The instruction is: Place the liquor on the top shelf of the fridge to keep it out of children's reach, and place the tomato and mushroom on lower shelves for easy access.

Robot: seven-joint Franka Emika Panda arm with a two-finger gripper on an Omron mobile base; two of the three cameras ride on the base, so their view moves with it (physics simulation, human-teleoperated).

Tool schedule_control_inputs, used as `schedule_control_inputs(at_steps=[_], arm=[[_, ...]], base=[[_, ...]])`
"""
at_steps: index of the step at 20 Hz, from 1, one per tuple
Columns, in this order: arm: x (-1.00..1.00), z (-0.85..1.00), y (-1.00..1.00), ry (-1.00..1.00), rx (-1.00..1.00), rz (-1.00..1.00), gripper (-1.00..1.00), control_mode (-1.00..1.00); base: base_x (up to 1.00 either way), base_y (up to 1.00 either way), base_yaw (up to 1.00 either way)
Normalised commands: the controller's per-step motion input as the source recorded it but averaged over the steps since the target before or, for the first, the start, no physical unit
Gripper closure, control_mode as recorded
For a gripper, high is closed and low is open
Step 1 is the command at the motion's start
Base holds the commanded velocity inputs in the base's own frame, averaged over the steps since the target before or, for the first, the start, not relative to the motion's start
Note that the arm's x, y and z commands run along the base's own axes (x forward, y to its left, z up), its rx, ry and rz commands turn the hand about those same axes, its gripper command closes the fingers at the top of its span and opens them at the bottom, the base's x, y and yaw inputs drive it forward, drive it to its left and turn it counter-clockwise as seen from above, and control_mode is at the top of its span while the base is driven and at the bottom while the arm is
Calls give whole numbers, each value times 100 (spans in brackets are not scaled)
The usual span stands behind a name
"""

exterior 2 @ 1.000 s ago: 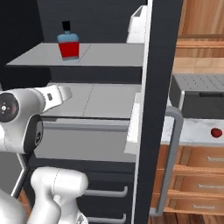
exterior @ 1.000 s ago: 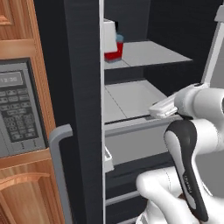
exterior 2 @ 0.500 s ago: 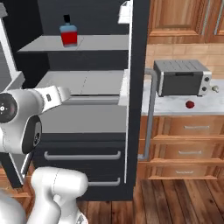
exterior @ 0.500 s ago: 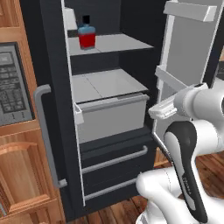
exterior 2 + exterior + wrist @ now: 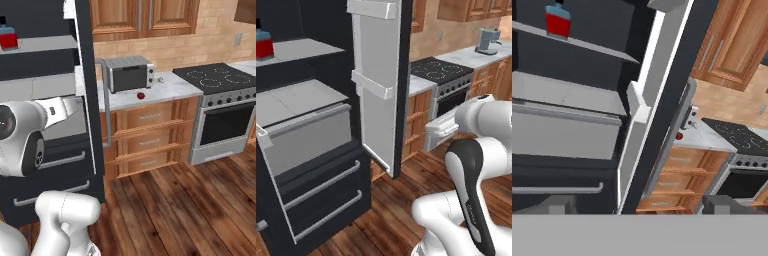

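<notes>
Liquor stands on the top shelf in the left base view. Right base view: tomato lies on the counter by the oven (likely slick, soft; pinch its middle). Hand view: gripper wide, empty.

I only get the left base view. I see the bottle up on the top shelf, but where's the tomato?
Observer: The tomato sits on the counter, just in front of the oven.
Operator: And the mushroom?
Observer: A tiny pale thing, likely the mushroom, is on the same counter, right of the oven.
Operator: Is the gripper holding anything?
Observer: No, the hand view shows the gripper open and empty.
</notes>
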Motion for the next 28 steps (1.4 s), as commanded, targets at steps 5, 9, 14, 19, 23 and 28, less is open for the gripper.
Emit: schedule_control_inputs(at_steps=[5, 9, 14, 19, 23, 28], arm=[[0, 0, 0, 0, 0, 0, -100, 100], [0, 0, 0, 0, 0, 0, -100, 100], [0, 0, 0, 0, 0, 0, -100, 100], [0, 0, 0, 0, 0, 0, -100, 100], [0, 0, 0, 0, 0, 0, -100, 100], [0, 0, 0, 0, 0, 0, -100, 100]], base=[[5, -63, -63], [28, -60, -58], [50, -49, -43], [86, -21, -9], [100, -10, 21], [100, -6, 46]])
